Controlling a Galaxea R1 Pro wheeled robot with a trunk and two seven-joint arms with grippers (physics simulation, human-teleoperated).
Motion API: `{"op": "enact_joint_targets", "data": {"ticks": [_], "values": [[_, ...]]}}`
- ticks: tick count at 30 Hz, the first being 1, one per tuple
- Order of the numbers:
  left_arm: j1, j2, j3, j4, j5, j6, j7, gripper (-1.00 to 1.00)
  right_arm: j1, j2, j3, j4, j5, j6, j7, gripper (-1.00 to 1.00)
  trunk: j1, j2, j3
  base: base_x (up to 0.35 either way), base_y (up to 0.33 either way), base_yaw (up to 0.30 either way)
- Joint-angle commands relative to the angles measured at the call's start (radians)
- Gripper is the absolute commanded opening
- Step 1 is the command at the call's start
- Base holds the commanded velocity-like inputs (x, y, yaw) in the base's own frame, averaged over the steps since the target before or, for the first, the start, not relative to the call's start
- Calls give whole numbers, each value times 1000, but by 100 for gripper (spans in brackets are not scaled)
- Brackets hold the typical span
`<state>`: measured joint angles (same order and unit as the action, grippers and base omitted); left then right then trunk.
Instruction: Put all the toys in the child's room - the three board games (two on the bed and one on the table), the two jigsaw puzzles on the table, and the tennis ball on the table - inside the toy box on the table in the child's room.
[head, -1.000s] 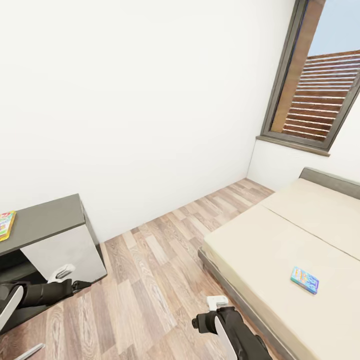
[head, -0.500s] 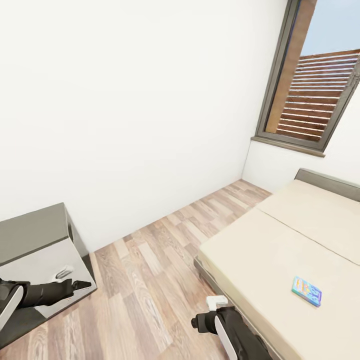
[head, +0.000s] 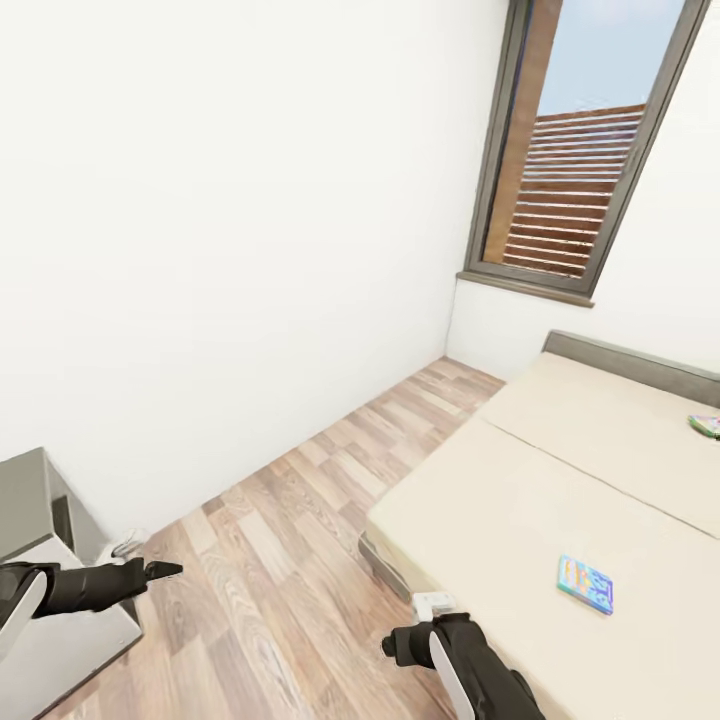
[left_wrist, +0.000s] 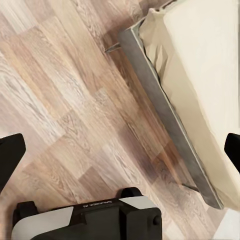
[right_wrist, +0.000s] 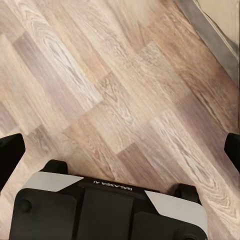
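Note:
The cream bed (head: 500, 500) takes up the right of the head view. One blue multicoloured board game (head: 584, 583) lies flat on its near part. A second board game (head: 706, 424) peeks in at the bed's far right edge. At the far left stands the dark grey side section of the table (head: 22, 497). The jigsaw puzzles, the tennis ball and the toy box are out of view. My left gripper (head: 160, 571) hangs low over the floor, open and empty (left_wrist: 120, 150). My right gripper (head: 397, 645) is beside the bed's near corner, also open and empty (right_wrist: 120, 150).
Wood plank floor (head: 300, 520) runs between the table and the bed frame (left_wrist: 165, 115). A white wall (head: 220, 250) stands ahead, with a tall window (head: 575, 150) at the back right. My own base (right_wrist: 110, 210) is below the grippers.
The camera has swung to the right: the table slid almost off the left edge, the puzzle on it left the view, and a second board game came in at the right. Neither arm has moved.

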<state>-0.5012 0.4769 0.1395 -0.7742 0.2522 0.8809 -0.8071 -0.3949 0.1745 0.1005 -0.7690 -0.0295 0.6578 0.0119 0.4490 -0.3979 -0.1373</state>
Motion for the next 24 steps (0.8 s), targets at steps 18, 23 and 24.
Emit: {"op": "enact_joint_targets", "data": {"ticks": [18,23,24], "values": [[0,0,2,0,-1,4,-4,100,-1,0,-3,0,-3,-1,-6,100,1,-2,-2,83,1,-214],[0,0,2,0,-1,5,-4,100,0,0,-3,-1,-3,-2,-3,100,1,-2,-2,2,0,-12],[0,0,2,0,-1,4,-4,100,0,0,-3,-1,-3,-2,-2,100,1,-2,-2,1,0,-5]]}}
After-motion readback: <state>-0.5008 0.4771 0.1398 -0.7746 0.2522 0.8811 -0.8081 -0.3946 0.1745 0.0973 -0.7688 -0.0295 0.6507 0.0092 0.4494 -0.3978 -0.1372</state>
